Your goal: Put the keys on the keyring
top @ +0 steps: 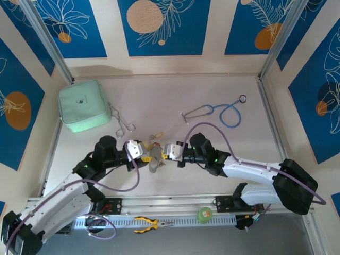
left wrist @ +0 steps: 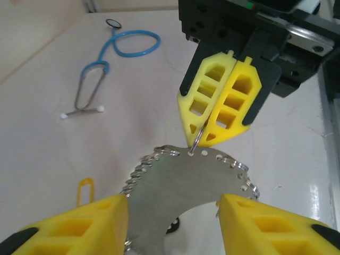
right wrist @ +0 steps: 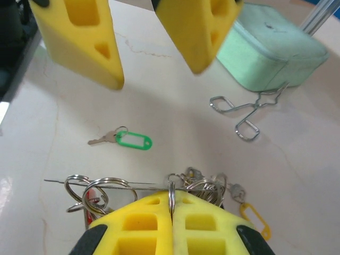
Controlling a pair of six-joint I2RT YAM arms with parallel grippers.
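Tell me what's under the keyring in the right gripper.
Split rings hang below the keyring, a red tag among them; a yellow tag lies nearby. The right gripper hides whatever else hangs there.

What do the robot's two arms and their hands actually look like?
The left arm and right arm have white shells and black joints, each trailed by a purple cable. The right one shows small green lights. The left hand and right hand have bright yellow wedge-shaped fingers with cut-out windows.
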